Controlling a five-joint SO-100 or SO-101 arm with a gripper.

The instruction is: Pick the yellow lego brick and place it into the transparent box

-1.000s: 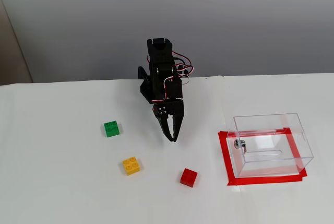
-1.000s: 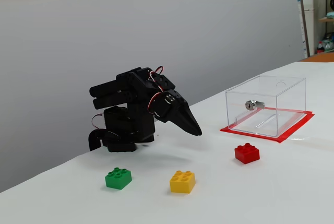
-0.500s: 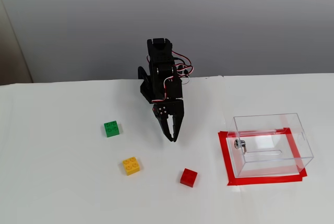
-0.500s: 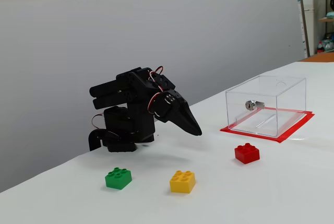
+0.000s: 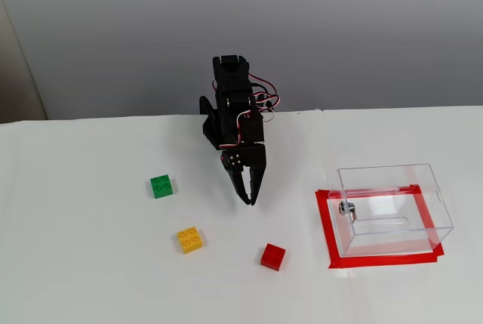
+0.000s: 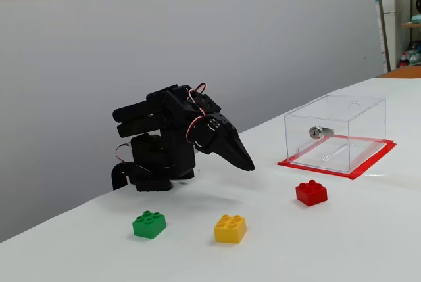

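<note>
The black arm sits folded, its gripper [image 5: 248, 198] pointing down with the jaws pressed together, grasping nothing. The yellow lego brick [image 5: 189, 239] lies on the white table [image 5: 90, 279], down-left of the gripper in the high fixed view, between the green brick [image 5: 161, 186] and the red brick [image 5: 273, 256]. The low fixed view shows the gripper [image 6: 247, 164] hanging clear above the surface, which the high one cannot tell. The transparent box [image 5: 392, 208] stands on its red tape border [image 5: 326, 229], well right of the gripper, open table between them.
</note>
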